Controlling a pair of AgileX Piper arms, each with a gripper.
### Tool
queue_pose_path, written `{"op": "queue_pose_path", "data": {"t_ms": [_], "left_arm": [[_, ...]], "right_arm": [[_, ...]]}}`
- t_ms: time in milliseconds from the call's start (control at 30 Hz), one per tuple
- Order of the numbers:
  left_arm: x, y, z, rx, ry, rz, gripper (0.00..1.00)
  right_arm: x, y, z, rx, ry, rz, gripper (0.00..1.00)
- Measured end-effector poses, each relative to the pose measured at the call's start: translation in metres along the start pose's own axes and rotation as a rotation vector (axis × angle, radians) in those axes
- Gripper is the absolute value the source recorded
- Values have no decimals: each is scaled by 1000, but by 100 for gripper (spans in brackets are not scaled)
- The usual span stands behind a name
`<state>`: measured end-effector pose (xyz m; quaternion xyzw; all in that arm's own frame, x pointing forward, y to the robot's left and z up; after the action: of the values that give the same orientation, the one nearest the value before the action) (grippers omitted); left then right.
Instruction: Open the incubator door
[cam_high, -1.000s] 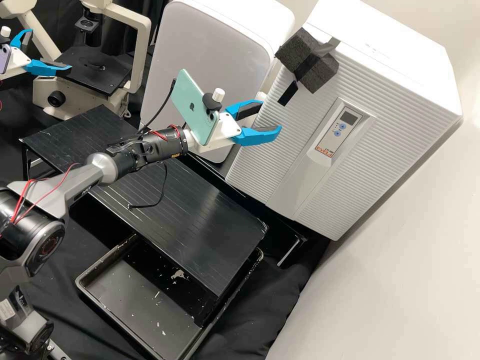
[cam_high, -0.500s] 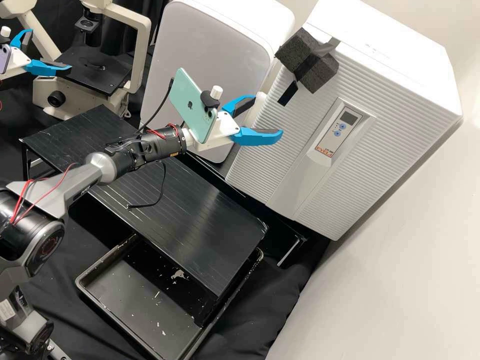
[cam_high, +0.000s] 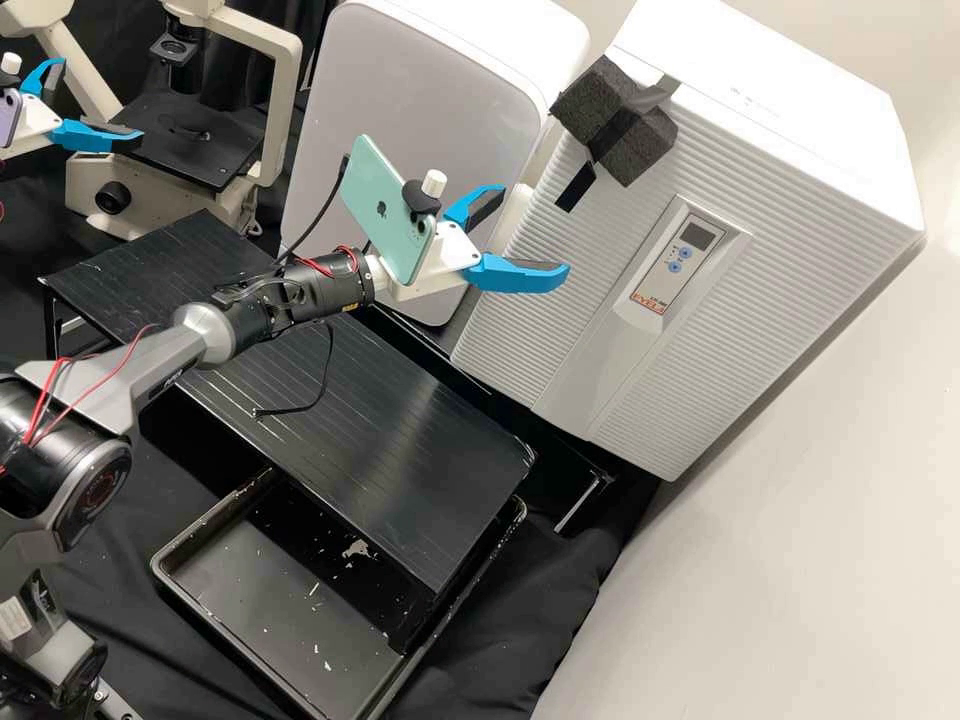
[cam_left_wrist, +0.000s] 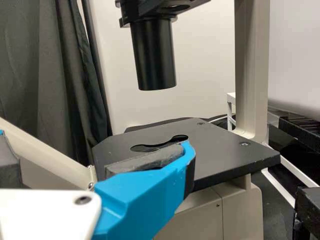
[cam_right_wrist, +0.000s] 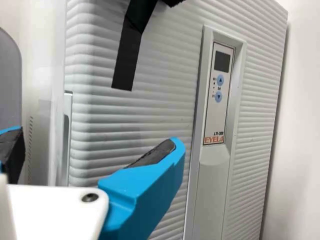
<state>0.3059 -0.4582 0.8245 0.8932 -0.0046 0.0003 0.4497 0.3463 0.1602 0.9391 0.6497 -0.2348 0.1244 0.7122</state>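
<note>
You're holding the R end effector near the side edge of the incubator, fingers spread w/ nothing between them. In the R wrist view, one finger is lining up over the ridged door, the other beyond its edge, prob. b/c you're wanting the handle recess within reach of both; you can't be telling contact from here. The door is sitting closed, so opening it is prob. next, w/ a tip hooking that edge; ridges might be making it skid. The L end effector is waiting by the microscope, also spread & empty, prob. leaving swing room. A phone is riding on the R arm, prob. as its cam.
</note>
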Motion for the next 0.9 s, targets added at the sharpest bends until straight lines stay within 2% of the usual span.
{"op": "queue_pose_path", "data": {"t_ms": [100, 200, 300, 333, 467, 900], "left_arm": [[0, 0, 0, 0, 0, 0, 100], [0, 0, 0, 0, 0, 0, 100], [0, 0, 0, 0, 0, 0, 100], [0, 0, 0, 0, 0, 0, 100], [0, 0, 0, 0, 0, 0, 100], [0, 0, 0, 0, 0, 0, 100]], "right_arm": [[2, 0, 2, -5, -34, -2, 0], [4, -1, 4, 10, -79, -6, 0], [4, 0, 4, 10, -95, -8, 0], [4, 0, 2, 17, -97, -10, 0], [4, -3, 0, -5, -105, -19, 0], [4, -4, -1, -3, -98, -36, 0]]}}
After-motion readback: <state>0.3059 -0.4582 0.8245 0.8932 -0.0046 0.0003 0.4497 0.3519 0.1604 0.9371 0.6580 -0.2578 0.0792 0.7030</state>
